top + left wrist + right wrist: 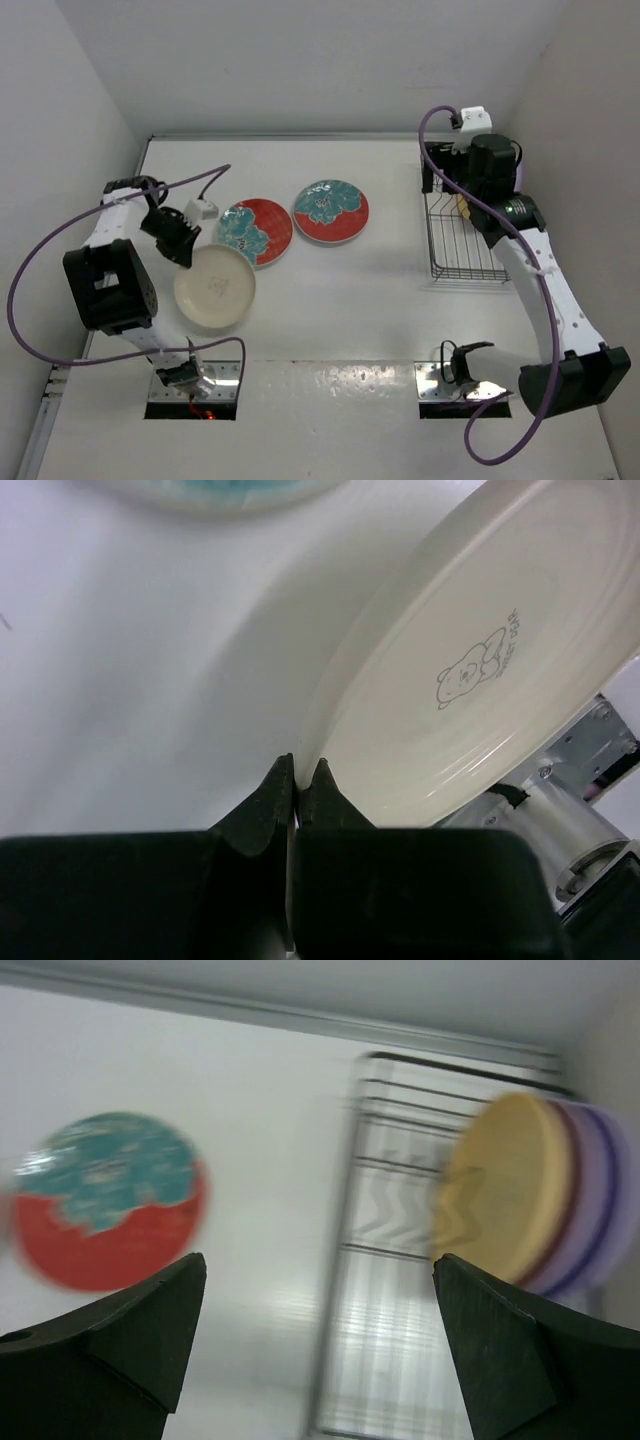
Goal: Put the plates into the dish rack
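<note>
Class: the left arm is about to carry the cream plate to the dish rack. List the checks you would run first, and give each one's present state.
1. Left hand shut on the cream plate rim: ok.
2. Cream plate apart from the nearer red plate: cannot tell, their edges meet in the top view.
3. Right hand open, holding nothing: ok.
4. Dish rack has free slots in front of the yellow plate and lavender plates: ok.
5. Approach to the rack unblocked: not ok, the right hand hovers over it.
</note>
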`<state>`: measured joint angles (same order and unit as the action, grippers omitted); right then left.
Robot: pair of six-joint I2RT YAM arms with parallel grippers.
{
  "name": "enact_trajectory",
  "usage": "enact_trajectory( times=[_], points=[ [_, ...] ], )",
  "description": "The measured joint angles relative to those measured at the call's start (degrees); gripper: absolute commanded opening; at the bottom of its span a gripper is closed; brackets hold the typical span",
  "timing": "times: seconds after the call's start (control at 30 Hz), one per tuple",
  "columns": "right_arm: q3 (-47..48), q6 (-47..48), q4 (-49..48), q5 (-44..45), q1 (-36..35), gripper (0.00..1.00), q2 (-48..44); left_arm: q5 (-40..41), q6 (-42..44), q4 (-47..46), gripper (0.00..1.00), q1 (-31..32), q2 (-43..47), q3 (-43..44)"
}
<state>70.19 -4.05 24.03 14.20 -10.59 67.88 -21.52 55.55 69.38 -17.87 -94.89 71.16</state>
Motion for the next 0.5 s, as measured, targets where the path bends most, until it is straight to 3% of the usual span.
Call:
enact_trajectory(
  times=[0.1, 0.27, 0.5],
  points=[
    [0.0, -4.1, -1.7, -12.1, -2.5, 0.94, 1.2, -3.1, 0.4, 2.0, 0.0, 6.7, 3.7, 4.1],
    [0.1, -12.9, -9.0, -29.4, -10.8, 0.91, 9.5, -6.8, -9.2, -1.9, 0.0, 16.2, 2.6, 14.1],
    [2.2, -22.2, -15.3, -42.2, -21.0, 0.87, 24.0, -6.2, -18.9, -8.5, 0.0, 24.2, 1.1, 21.6]
  ],
)
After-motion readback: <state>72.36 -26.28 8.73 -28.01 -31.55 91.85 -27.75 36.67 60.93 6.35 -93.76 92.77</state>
